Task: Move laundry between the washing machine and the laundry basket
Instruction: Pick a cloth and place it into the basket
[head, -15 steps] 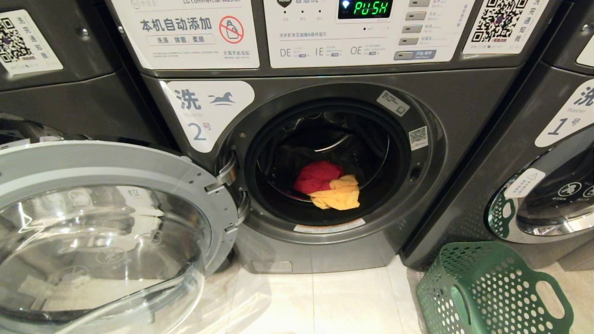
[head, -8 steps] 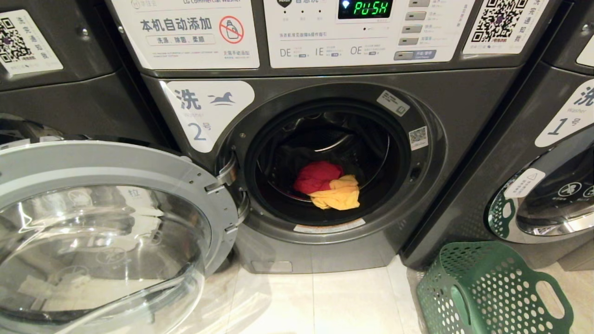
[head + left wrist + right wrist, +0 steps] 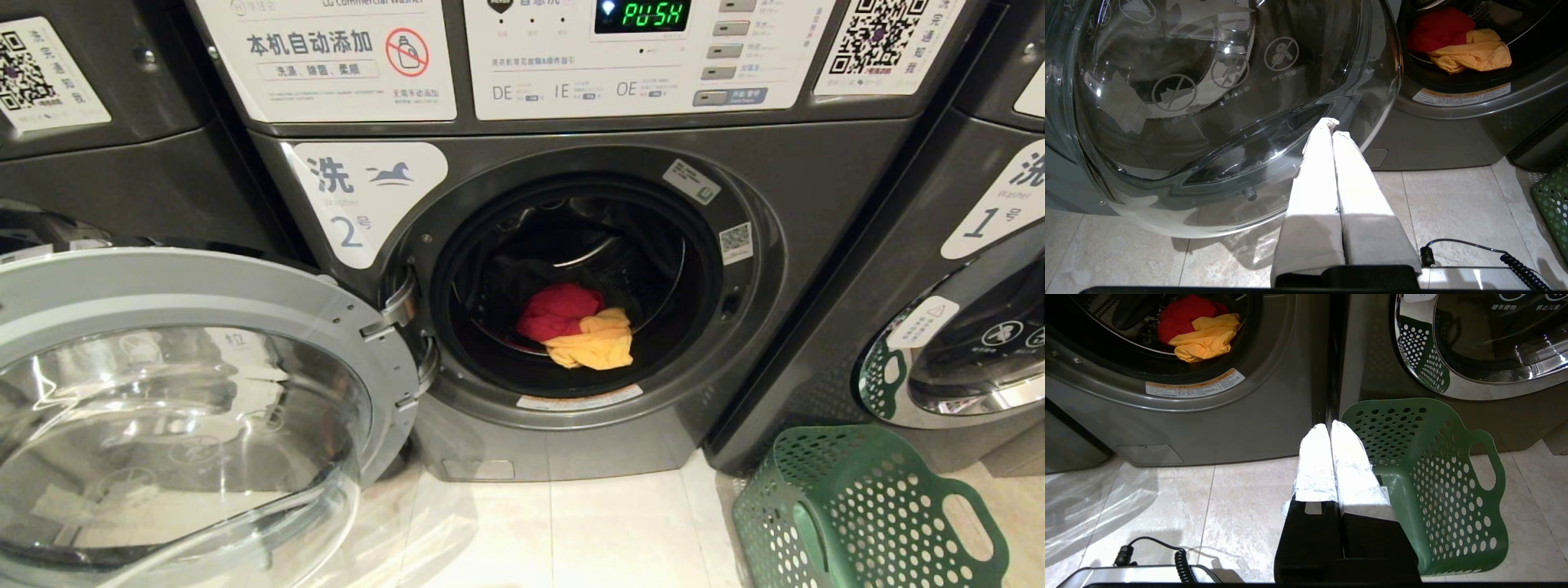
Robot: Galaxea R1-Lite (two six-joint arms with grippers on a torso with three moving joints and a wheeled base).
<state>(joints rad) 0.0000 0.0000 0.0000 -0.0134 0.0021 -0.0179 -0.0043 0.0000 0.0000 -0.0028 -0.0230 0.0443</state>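
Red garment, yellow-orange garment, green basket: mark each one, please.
red garment (image 3: 557, 310), head view, middle of the bunched cloth in the drum.
yellow-orange garment (image 3: 596, 343), head view, centre of its folds.
green basket (image 3: 1437, 465), right wrist view, perforated inner wall.

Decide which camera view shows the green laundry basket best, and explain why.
The right wrist view: the laundry basket shows nearly whole, with one loop handle and its open inside. The head view cuts it off at the frame's bottom; the left wrist view catches only an edge.

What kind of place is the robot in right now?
Most likely a self-service laundromat: numbered commercial washers stand side by side, washing machine 2 and machine 1, each with QR-code stickers, plus a green laundry basket on the tiled floor.
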